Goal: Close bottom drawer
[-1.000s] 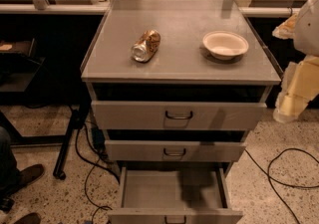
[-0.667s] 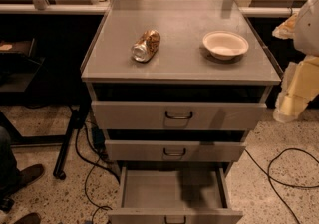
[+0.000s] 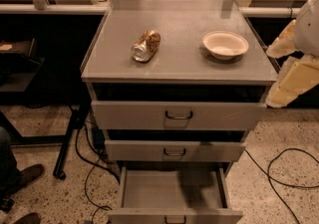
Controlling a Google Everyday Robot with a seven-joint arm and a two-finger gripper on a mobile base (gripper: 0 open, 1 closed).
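Observation:
The bottom drawer of the grey metal cabinet is pulled far out toward me. Its shallow tray looks bare, and its low front panel with a small dark wire handle sits at the bottom edge of the camera view. My gripper is the cream-coloured part at the right edge. It hangs beside the cabinet's top right corner, well above and to the right of the bottom drawer, and touches nothing.
A crushed drink can and a white bowl lie on the cabinet top. The top drawer and middle drawer stand slightly out. Cables run over the floor on the right. A black stand leg and a person's shoe are on the left.

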